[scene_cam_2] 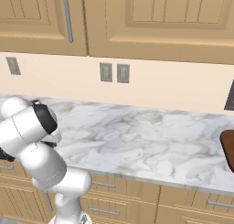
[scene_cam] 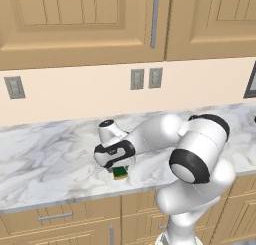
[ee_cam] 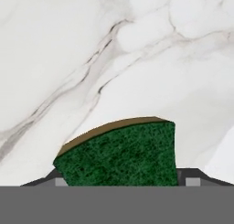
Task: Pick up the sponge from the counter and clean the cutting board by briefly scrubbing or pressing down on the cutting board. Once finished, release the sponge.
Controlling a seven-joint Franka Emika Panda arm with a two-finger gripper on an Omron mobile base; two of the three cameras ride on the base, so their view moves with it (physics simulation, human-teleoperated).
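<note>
gripper down over sponge near counter front edge, I can't tell if jaws grip | cutting board far right | risk: weak pinch drops sponge in transit

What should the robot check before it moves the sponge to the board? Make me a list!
1. Sponge sits between the pincer's tips: ok, seen in the hand view.
2. Pincer truly squeezing the sponge: cannot tell; the tips are mostly hidden behind it.
3. Sponge lifted off the counter: cannot tell; in the left base view it sits low under the hand, close to the marble.
4. Cutting board located: ok, a dark brown edge shows far right in the right base view.
5. Path across the counter toward the board free of things: ok, bare marble lies between.
</note>
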